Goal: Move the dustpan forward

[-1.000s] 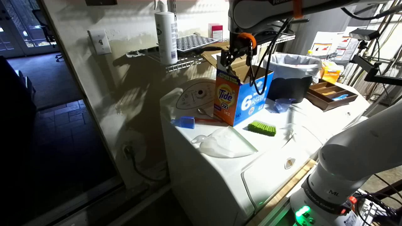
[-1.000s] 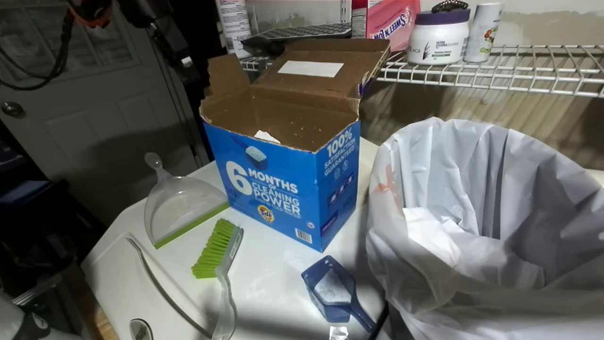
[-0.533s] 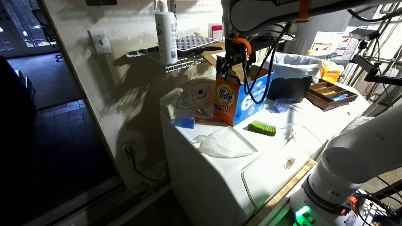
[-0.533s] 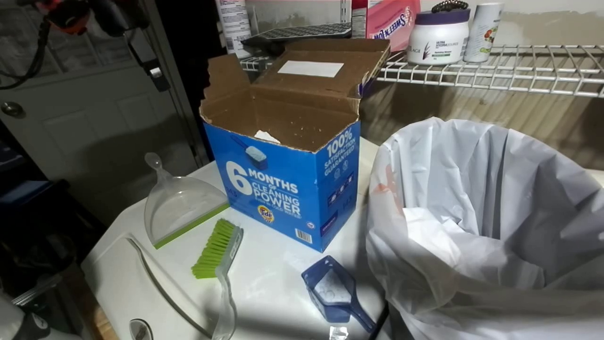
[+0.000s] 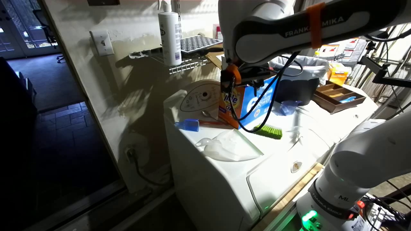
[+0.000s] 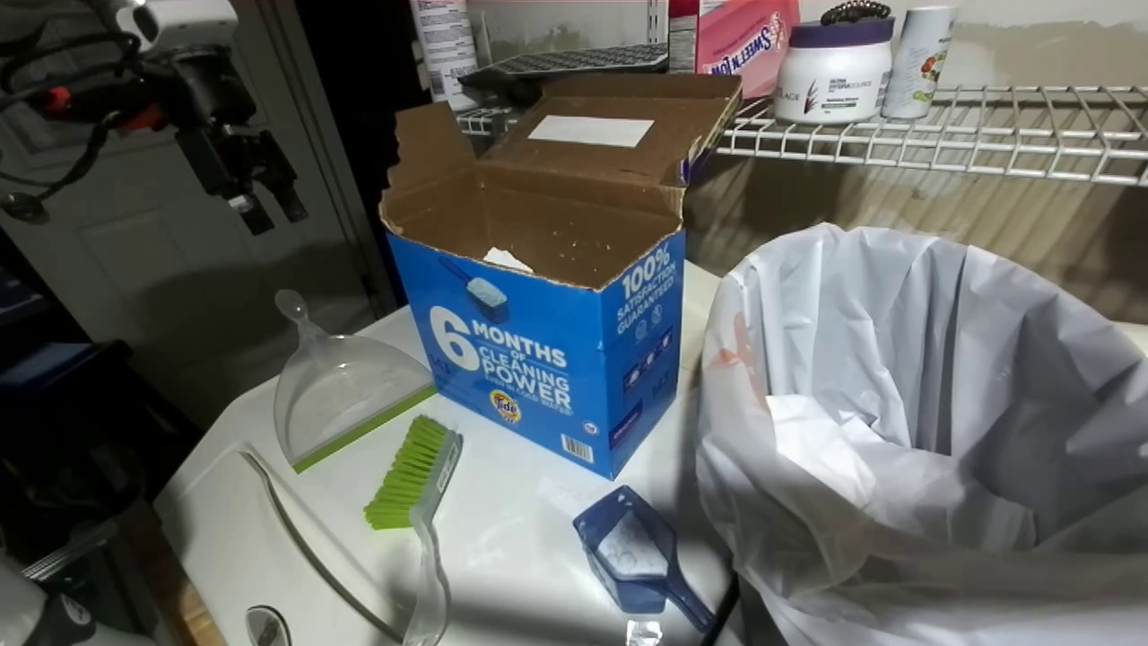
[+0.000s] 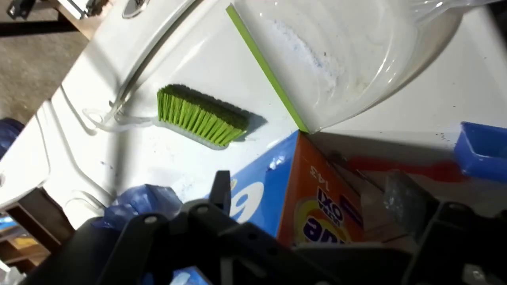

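Observation:
A clear plastic dustpan (image 6: 350, 381) with a green lip lies flat on the white machine top, its open edge touching or nearly touching the corner of the tall Tide box (image 6: 538, 309). From above, in the wrist view, the dustpan (image 7: 336, 51) fills the top right, with whitish powder on its face and its handle cut off by the frame. My gripper (image 6: 273, 213) hangs in the air above and behind the dustpan, fingers pointing down. Its jaws stand wide apart in the wrist view, where the gripper (image 7: 313, 194) has nothing between its fingers; the box shows beyond.
A green-bristled brush (image 6: 413, 475) lies beside the dustpan. There is a dark blue scoop (image 6: 628, 547) in front of the box, and another blue scoop (image 5: 189, 125) behind it. A lined bin (image 5: 295, 91) and a brown tray (image 5: 340, 96) stand farther along; a wire shelf (image 6: 987, 152) runs above.
My gripper has swung left and then come down in an exterior view, with the hand tilting so both fingers now show. The arm's cable hangs lower. Dustpan, brush and box have not moved.

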You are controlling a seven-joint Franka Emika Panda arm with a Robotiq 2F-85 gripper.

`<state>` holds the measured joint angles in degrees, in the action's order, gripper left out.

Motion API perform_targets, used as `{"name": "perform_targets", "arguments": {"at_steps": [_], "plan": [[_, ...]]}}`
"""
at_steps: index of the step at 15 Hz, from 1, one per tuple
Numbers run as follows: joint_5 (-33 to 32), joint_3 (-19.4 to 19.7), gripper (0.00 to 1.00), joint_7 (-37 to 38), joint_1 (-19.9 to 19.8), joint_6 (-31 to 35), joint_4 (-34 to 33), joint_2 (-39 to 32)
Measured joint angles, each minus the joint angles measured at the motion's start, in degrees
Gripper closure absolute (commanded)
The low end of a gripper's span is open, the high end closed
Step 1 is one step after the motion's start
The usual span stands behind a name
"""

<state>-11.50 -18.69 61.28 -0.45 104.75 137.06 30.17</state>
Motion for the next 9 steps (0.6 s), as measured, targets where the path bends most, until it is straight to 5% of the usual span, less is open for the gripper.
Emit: {"name": "perform_targets", "arguments": {"at_steps": [9], "plan": [[0.5,-0.1,0.0,5.2,0.5,3.4,4.0,-0.7]]}}
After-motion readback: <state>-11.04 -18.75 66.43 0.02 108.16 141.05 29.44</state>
